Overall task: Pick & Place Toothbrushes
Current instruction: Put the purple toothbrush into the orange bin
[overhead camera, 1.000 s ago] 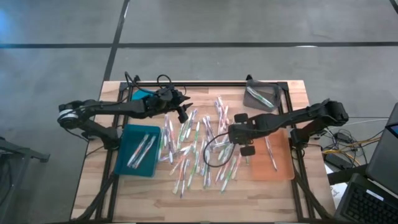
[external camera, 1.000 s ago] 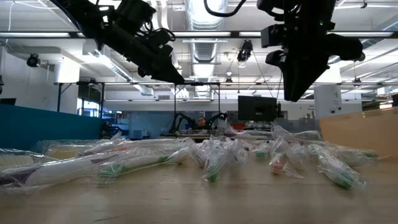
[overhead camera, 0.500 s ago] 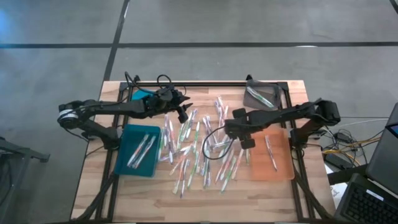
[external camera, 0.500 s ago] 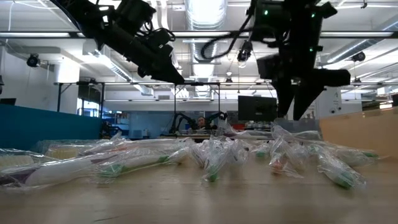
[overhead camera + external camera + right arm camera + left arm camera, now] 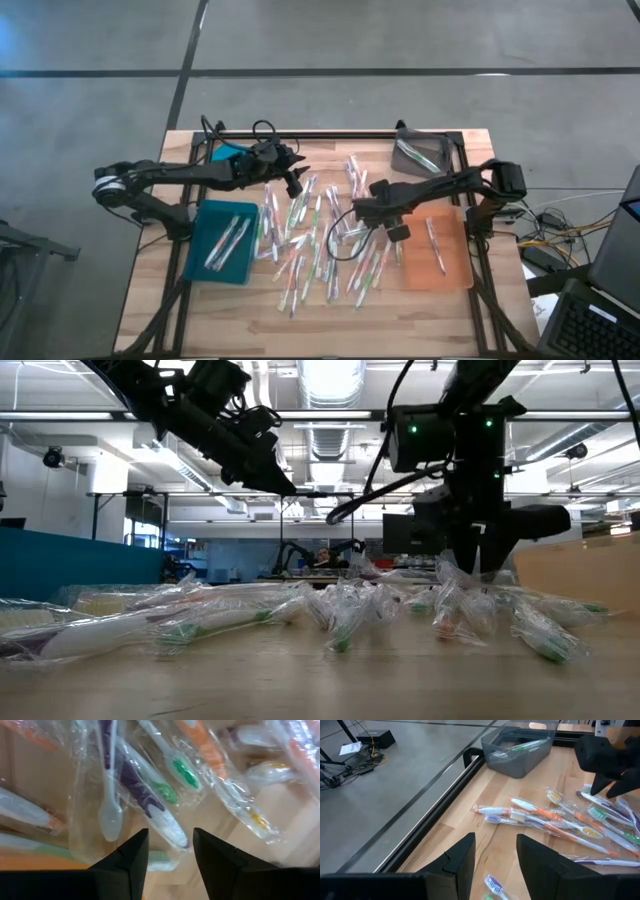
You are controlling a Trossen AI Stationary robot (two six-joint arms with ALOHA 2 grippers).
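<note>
The toothbrushes [image 5: 320, 235], each sealed in a clear wrapper, lie scattered in a loose heap over the middle of the wooden table [image 5: 250, 320]; a few more lie in the teal tray [image 5: 205, 262] on the left, one on the orange tray [image 5: 455, 270] on the right, and some in the grey bin [image 5: 405, 160] at the far right corner; the right gripper [image 5: 362, 214] is low over the right part of the heap, just above the wrapped brushes, and its wrist view shows its two fingers [image 5: 125, 857] parted with nothing between them, a purple-and-white toothbrush [image 5: 142, 800] lying directly beyond the gap; the left gripper [image 5: 297, 180] hangs above the far left edge of the heap, well clear of the table in the low view, its fingers [image 5: 462, 860] likewise apart and empty; black cables [image 5: 240, 130] loop near the table's far edge.
</note>
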